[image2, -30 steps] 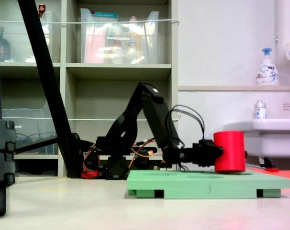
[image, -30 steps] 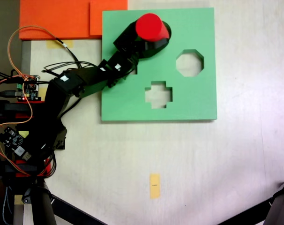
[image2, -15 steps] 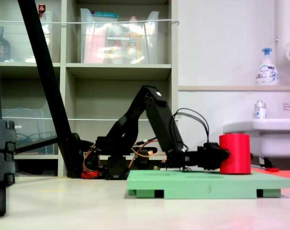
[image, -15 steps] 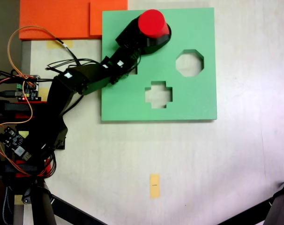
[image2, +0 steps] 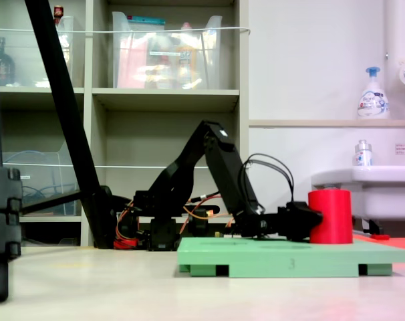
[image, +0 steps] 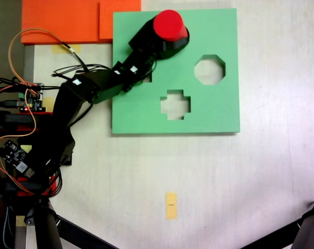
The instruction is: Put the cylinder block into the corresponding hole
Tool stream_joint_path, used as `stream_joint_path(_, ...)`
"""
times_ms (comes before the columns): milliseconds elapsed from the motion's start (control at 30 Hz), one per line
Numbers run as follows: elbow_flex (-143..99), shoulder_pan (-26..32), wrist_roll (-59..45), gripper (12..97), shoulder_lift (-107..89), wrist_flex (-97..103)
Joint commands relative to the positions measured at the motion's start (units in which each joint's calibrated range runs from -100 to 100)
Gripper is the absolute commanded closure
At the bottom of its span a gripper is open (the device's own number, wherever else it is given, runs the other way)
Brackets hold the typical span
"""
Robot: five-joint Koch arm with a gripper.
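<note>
Clearly the gripper (image: 170, 37) is clamping the block (image: 168, 25) at its tip, with the jaws wrapping the red cylinder's lower half, and in a fixed view (image2: 321, 226) the block (image2: 330, 215) is standing upright with its base at, or a little below, the top face of the board (image2: 269, 256). The hole (image: 182, 49) is lying directly under the block and the jaws, so nearly all of its rim is hiding beneath them and I cannot tell whether the block is sitting squarely in it or resting on an edge. That is where things could be going wrong: if the block is slightly off centre, pressing down would be jamming its base against the foam rim, and letting go would be leaving it perched and tilting. The jaws themselves are riding low, close to the board, so more descent risks them pushing into the foam and shoving the board sideways. The octagon (image: 209, 69) and the cross (image: 175, 104) are lying well beyond the gripper, so a wrong-hole mix-up looks unlikely.
</note>
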Motion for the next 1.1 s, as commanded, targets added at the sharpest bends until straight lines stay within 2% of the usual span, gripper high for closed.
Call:
stream_joint_path(0, 2.8, -0.1, 0.4, 78.1, 0.0, 0.4)
stream_joint_path(900, -0.5, -1.9, 1.1, 75.8, 3.4, 3.6)
stream_joint_path(1000, -0.4, -1.9, 1.2, 69.4, 5.6, 3.7)
stream_joint_path(1067, -0.4, -1.9, 1.3, 68.7, 6.9, 3.7)
